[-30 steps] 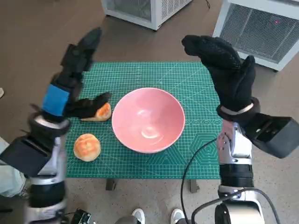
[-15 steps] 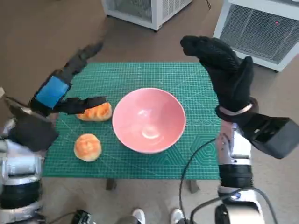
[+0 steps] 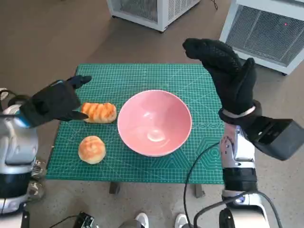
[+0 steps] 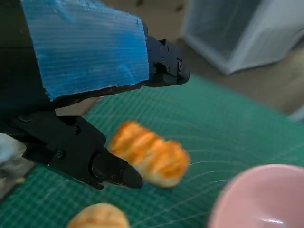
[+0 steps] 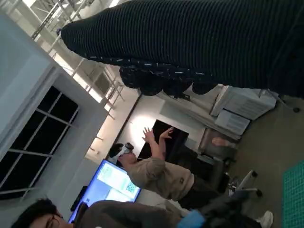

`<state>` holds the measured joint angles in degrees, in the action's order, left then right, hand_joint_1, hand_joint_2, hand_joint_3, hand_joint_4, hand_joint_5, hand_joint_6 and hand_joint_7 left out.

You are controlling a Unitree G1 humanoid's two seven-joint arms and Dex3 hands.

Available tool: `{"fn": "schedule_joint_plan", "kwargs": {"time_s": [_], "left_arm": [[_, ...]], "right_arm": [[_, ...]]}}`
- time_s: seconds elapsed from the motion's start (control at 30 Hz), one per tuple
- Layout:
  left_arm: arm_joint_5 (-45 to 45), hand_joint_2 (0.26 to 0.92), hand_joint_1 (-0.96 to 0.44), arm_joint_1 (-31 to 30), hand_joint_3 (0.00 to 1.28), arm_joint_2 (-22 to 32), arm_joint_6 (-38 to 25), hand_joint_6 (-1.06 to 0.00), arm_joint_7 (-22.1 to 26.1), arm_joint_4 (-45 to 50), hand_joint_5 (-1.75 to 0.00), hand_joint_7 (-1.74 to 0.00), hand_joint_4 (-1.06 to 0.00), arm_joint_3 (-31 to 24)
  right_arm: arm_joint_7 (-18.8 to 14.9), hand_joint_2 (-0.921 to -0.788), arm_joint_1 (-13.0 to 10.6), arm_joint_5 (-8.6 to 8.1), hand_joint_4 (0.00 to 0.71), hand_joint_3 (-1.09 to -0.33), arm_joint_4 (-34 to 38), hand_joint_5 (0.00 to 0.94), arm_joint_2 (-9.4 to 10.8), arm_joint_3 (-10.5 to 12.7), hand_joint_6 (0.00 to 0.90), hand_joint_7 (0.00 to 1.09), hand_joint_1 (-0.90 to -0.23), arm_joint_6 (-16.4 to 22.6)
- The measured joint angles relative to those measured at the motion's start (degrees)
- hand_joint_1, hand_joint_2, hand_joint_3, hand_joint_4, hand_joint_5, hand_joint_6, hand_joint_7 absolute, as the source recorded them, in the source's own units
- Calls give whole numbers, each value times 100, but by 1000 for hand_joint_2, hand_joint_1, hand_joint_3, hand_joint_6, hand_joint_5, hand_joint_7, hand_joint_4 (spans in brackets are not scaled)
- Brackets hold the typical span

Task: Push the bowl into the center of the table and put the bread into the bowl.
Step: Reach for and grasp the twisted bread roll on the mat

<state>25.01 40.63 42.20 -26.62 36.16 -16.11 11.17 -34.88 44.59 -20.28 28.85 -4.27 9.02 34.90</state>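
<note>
One pink bowl, two bread pieces, two hands

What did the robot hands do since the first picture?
The left robot hand swung down from over the table's far left corner and pulled back to the mat's left edge, uncovering the long bread. It holds nothing, its fingers apart beside that bread. The right robot hand stayed raised and open. The bowl and round bun stayed where they were.
</note>
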Motion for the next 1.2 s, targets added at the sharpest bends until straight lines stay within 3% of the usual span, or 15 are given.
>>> {"fn": "schedule_joint_plan", "kwargs": {"time_s": [0.77, 0.97, 1.2], "left_arm": [[558, 718, -108, 822, 53, -620, 544, -340, -613, -2107, -15, -25, -115, 886], [646, 726, -125, 921, 49, -789, 935, -392, -956, -2696, -31, -43, -180, 991], [676, 750, -109, 999, 40, -978, 1497, -509, -1494, -3355, -35, -67, -339, 1090]], "right_arm": [[-4, -921, -7, -33, 165, -903, 4, 3, -14, 3, -1, 529, -702, 1], [-6, -921, -9, -36, 166, -902, 3, 3, -17, 3, -1, 530, -702, -4], [-6, -921, -43, -37, 166, -899, -93, 3, -21, -2, -1, 530, -701, -43]]}}
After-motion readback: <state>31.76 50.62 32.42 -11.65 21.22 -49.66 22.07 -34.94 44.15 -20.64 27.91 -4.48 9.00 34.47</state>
